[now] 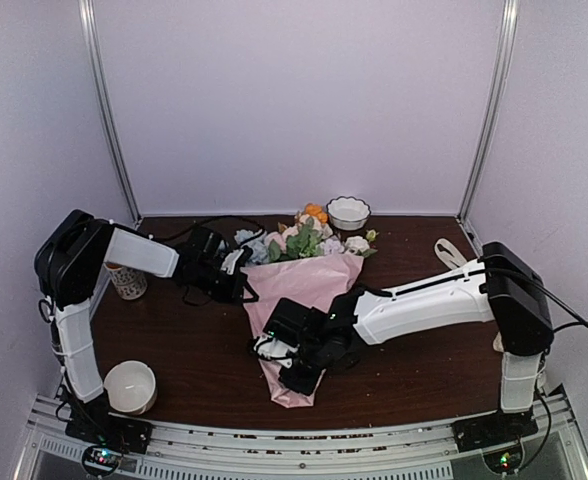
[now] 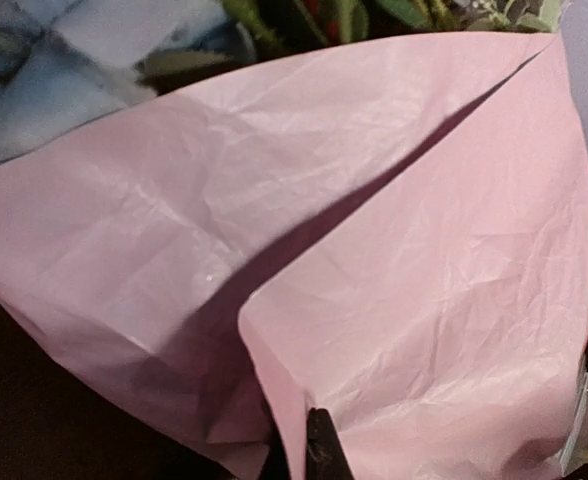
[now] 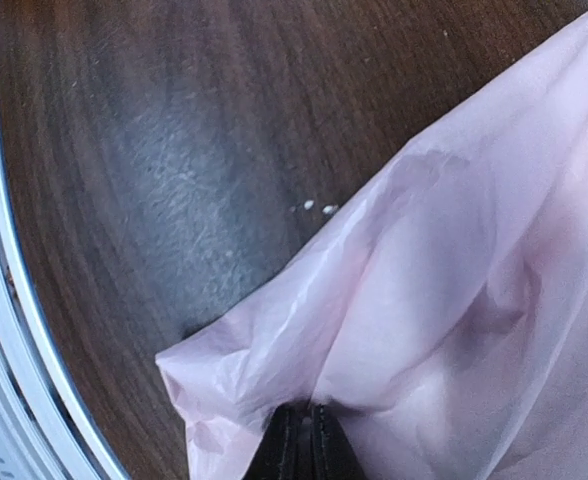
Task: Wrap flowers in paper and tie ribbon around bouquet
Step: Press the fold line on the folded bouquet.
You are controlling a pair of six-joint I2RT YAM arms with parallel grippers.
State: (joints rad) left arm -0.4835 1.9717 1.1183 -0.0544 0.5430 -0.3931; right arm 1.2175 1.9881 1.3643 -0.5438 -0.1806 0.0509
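Observation:
The bouquet lies on the dark table as a cone of pink-lilac paper (image 1: 299, 300), its narrow end toward the front. The flowers (image 1: 304, 235) stick out of the wide far end: white, pale blue and orange blooms with green leaves. My left gripper (image 1: 246, 268) is at the cone's upper left edge. In the left wrist view it (image 2: 309, 415) is shut on a folded flap of the paper (image 2: 404, 300), with blue blooms (image 2: 34, 60) beyond. My right gripper (image 1: 296, 378) is at the cone's narrow end, its fingers (image 3: 302, 412) pinched on bunched paper (image 3: 444, 300). The ribbon (image 1: 448, 251) lies loose at the right.
A white bowl (image 1: 348, 211) stands at the back behind the blooms. A patterned cup (image 1: 126, 281) sits at the left, under the left arm. Another white bowl (image 1: 130, 386) is at the front left. A metal rail (image 3: 4, 330) runs along the table's near edge.

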